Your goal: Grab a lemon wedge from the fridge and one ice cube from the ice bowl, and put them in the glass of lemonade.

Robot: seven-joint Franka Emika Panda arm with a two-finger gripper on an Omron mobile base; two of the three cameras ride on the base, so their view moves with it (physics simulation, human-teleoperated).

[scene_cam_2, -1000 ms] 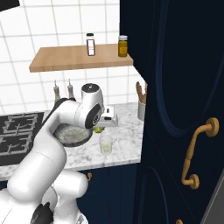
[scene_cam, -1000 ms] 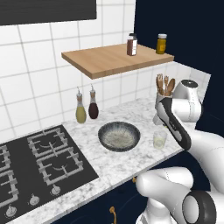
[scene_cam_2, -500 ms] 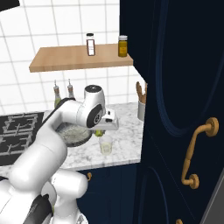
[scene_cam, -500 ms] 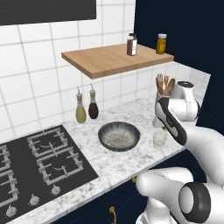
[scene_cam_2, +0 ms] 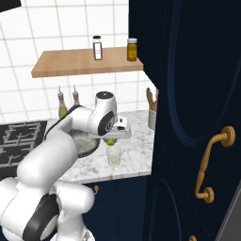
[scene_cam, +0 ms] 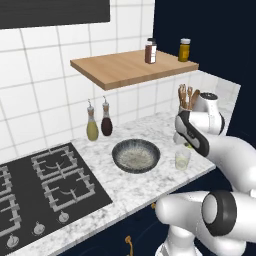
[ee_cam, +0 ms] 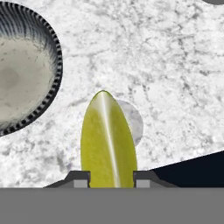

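My gripper (ee_cam: 111, 178) is shut on the lemon wedge (ee_cam: 108, 140), a yellow curved piece standing up between the two finger tips. Straight below the wedge sits the glass of lemonade (ee_cam: 136, 122), its round rim partly hidden by the wedge. In the right base view the gripper (scene_cam_2: 111, 139) holds the wedge (scene_cam_2: 111, 141) a little above the glass (scene_cam_2: 113, 156). The glass (scene_cam: 182, 159) stands near the counter's front edge, right of the ice bowl (scene_cam: 136, 155). The bowl (ee_cam: 22, 65) lies to the left in the hand view. The fridge is out of view.
Two oil bottles (scene_cam: 99, 127) stand behind the bowl, wooden utensils (scene_cam: 186, 96) behind the arm, and a wooden shelf (scene_cam: 125, 67) with two jars hangs above. The stove (scene_cam: 45, 175) lies left. A navy cabinet door (scene_cam_2: 197, 94) with a brass handle (scene_cam_2: 207, 164) rises on the right.
The hand with the lemon wedge has shifted slightly right, ending over the glass. Bowl and glass have stayed where they were.
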